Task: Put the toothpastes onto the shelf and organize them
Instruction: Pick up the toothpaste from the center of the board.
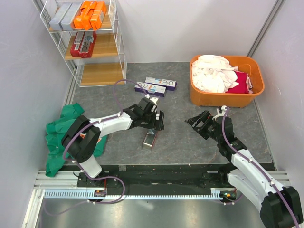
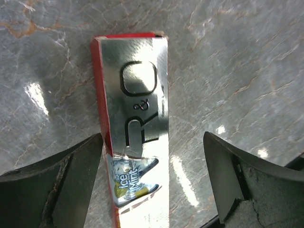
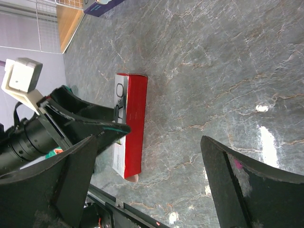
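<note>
A red toothpaste carton with a silver panel [image 1: 150, 140] [image 2: 135, 109] [image 3: 133, 118] lies flat on the grey table. My left gripper [image 1: 155, 124] [image 2: 152, 142] hangs open just over it, jaws either side of its middle, the carton closer to the left finger. Two white and purple cartons [image 1: 160, 83] lie side by side further back. The shelf [image 1: 102, 73] stands at the back left, with grey [image 1: 64, 15] and orange cartons [image 1: 89, 14] on top and red ones [image 1: 83, 43] on the middle board. My right gripper [image 1: 197, 124] [image 3: 148, 142] is open and holds nothing, right of the red carton.
An orange tub [image 1: 225, 99] of white and red laundry stands at the back right. A green cloth [image 1: 61, 130] is heaped at the left edge beside the left arm. The shelf's bottom board is bare. The arms' base rail runs along the near edge.
</note>
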